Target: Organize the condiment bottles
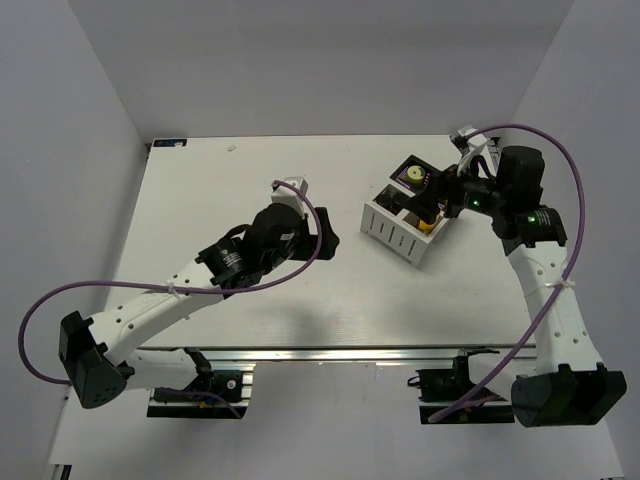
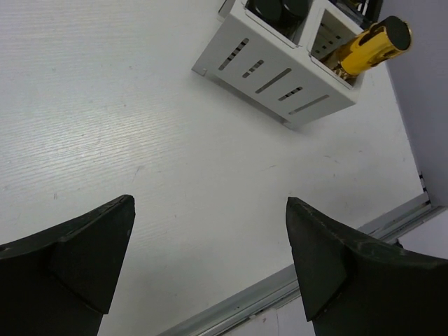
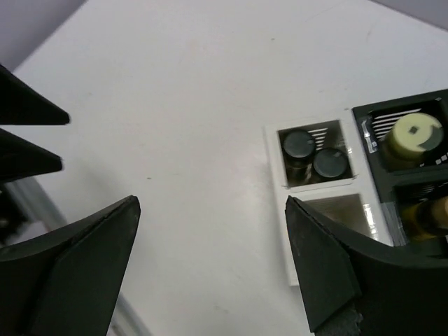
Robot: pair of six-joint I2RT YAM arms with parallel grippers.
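The white slatted rack (image 1: 392, 232) stands at the back right. Two dark-capped bottles (image 3: 313, 154) stand together in one compartment. The squat cream jar (image 3: 414, 136) sits in a dark-walled compartment beside them. The slim yellow bottle with a black cap (image 2: 371, 47) leans out of a corner compartment and shows as a yellow spot in the top view (image 1: 428, 226). My right gripper (image 3: 210, 203) is open and empty above the rack's edge (image 1: 437, 203). My left gripper (image 2: 210, 203) is open and empty over bare table, left of the rack (image 1: 328, 240).
One rack compartment (image 3: 336, 210) next to the dark-capped pair holds the yellow bottle. The table's metal front edge (image 2: 280, 287) runs below the left fingers. White walls close in the table on three sides.
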